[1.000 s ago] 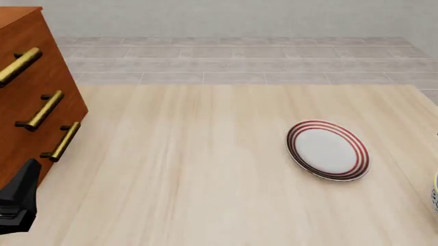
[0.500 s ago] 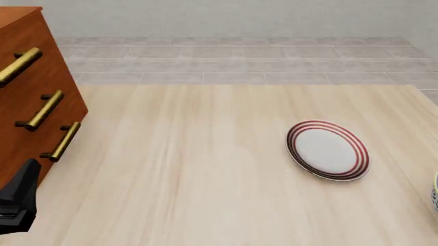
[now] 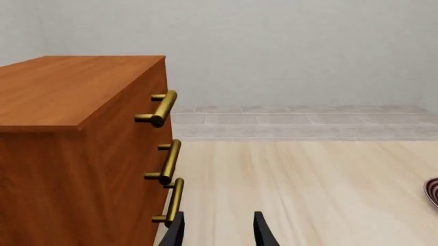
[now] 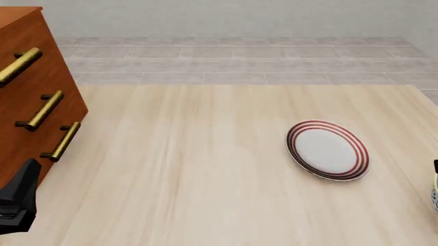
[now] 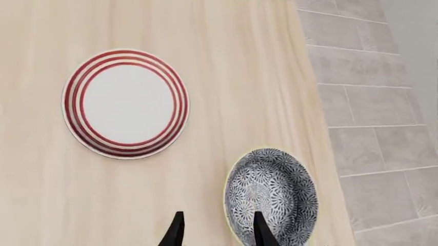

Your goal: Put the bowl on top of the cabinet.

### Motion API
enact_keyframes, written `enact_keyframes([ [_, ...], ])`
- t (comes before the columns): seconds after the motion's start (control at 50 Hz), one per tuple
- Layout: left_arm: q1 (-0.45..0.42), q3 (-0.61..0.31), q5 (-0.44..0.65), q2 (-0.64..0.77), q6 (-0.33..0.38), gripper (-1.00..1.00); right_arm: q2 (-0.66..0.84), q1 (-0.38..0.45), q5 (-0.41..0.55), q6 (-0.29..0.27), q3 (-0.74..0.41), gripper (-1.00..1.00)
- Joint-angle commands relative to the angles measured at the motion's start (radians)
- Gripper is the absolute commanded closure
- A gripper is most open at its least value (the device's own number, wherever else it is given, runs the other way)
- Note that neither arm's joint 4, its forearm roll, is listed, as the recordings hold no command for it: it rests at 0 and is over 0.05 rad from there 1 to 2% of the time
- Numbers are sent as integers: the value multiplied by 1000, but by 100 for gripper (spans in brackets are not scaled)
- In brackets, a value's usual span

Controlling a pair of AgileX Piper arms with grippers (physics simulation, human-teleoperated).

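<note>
The bowl [image 5: 270, 195], deep with a dense blue-and-white floral inside and a pale rim, sits near the table's right edge; only a sliver of it [image 4: 435, 192] shows in the front view. My right gripper [image 5: 217, 233] hovers above it, open, with one finger [image 5: 260, 230] over the bowl's rim and the other [image 5: 176, 231] over bare table. The reddish-brown cabinet [image 4: 31, 77] with three brass bar handles stands at the far left. My left gripper [image 3: 219, 233] is open and holds nothing, low beside the cabinet [image 3: 75, 154] near its lowest handle [image 3: 174, 201].
A flat white plate with red rings [image 4: 327, 149] lies on the table right of centre, just left of the bowl; the right wrist view shows it too [image 5: 125, 103]. Beyond the table's right edge is grey tiled floor [image 5: 362, 102]. The left arm's dark body [image 4: 17, 202] sits at the front-left corner.
A small dark tip of the right gripper has come into the front view at the right edge, just above the bowl. The left arm has not moved.
</note>
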Motion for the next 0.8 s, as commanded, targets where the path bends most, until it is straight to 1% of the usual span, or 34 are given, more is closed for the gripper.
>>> enact_keyframes([
  [0.02,0,3,-3,-1,0,-100,62,-48,-84,-18,49,-100],
  [0.12,0,-3,3,0,0,-100,91,-71,-124,-44,69,-100],
  [0.36,0,1,-2,0,0,-100,181,-95,-234,-39,112,-100],
  [0.44,0,1,-1,1,-1,-100,194,-94,-250,-35,121,-100],
  [0.68,0,4,-7,3,0,-100,265,-111,-331,-53,170,-100],
  [0.74,0,-7,1,6,1,-100,277,-110,-339,-46,174,-100],
  [0.8,0,4,-7,3,0,-100,296,-124,-356,-55,183,-100],
])
